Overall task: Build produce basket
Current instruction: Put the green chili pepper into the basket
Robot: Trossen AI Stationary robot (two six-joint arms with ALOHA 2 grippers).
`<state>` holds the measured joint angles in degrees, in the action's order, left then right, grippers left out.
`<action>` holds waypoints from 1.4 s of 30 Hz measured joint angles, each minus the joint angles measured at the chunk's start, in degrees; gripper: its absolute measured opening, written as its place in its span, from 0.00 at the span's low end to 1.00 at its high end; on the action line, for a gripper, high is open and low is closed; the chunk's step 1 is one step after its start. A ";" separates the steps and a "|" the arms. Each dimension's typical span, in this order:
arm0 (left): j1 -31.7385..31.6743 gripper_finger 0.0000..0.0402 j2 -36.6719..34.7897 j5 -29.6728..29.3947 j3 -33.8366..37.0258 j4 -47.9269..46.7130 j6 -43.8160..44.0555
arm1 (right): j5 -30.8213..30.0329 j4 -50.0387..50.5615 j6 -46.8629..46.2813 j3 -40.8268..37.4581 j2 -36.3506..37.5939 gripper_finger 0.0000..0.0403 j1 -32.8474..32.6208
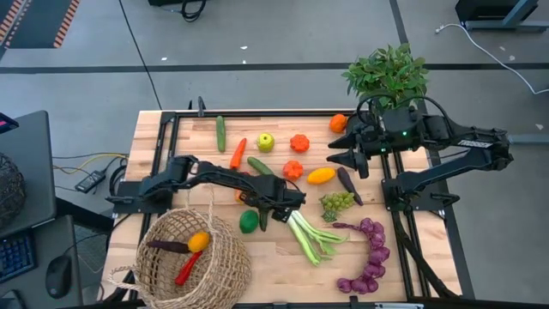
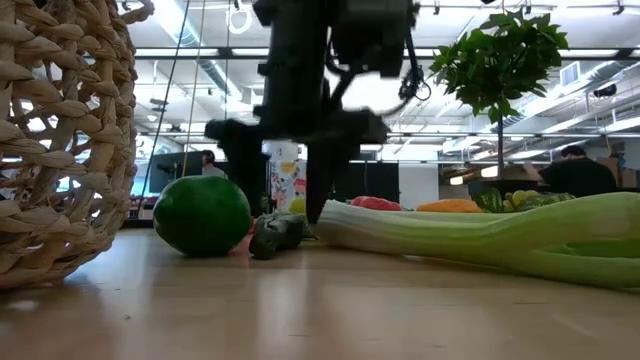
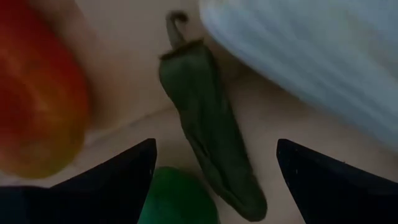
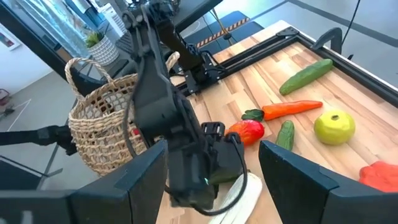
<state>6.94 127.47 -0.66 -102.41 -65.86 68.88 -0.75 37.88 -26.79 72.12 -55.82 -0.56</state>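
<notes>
While the left hand (image 1: pixel 276 204) hung spread wide over a dark green pepper (image 3: pixel 211 134) on the bench (image 1: pixel 412 266), the right hand (image 1: pixel 341 148) waited, released, far from the basket (image 1: pixel 193 257).

Grey floor (image 1: pixel 283 43); ceiling strip lights (image 2: pixel 600 125); potted plant (image 1: pixel 388 75); person (image 2: pixel 575 172) behind.

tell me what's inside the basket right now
In the high view the basket holds a yellow-orange fruit, a red pepper and a dark aubergine. Its wall hides anything beneath them.
</notes>
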 joint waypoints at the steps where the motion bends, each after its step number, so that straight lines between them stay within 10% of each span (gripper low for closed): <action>1: 0.00 0.84 0.52 0.72 0.00 0.06 0.00 | 0.35 0.03 -0.01 0.00 -0.01 0.64 0.00; 10: -0.48 0.72 1.08 1.79 0.00 2.06 -1.54 | 0.37 1.33 -0.62 0.00 -0.01 0.64 0.00; 25: -1.68 0.18 0.31 4.29 0.00 -2.37 -12.98 | -2.82 2.15 -3.11 0.00 -0.01 0.64 0.00; 42: -3.67 0.20 -21.14 -0.13 -0.04 -1.22 -15.58 | -5.38 1.61 -3.04 0.00 0.11 0.64 0.00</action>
<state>3.27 106.33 -0.79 -102.45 -67.08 53.30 -6.13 39.49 -29.83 72.12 -55.71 -0.56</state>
